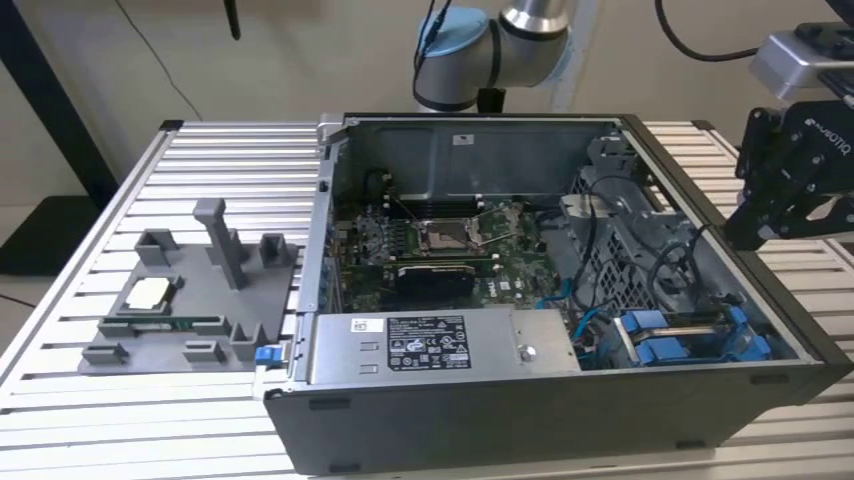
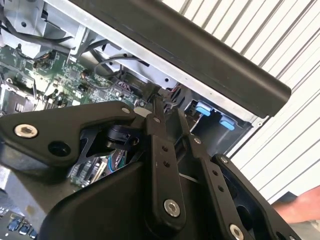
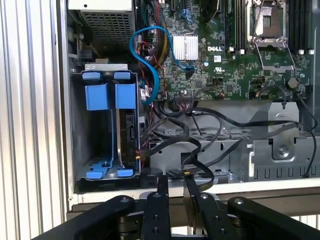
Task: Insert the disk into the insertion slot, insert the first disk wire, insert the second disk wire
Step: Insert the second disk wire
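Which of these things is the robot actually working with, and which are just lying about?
Job in hand:
gripper
disk, apparently already in the slot
loose black wires beside the slot

Lying about:
power supply
motherboard
grey holder with a chip, on the table
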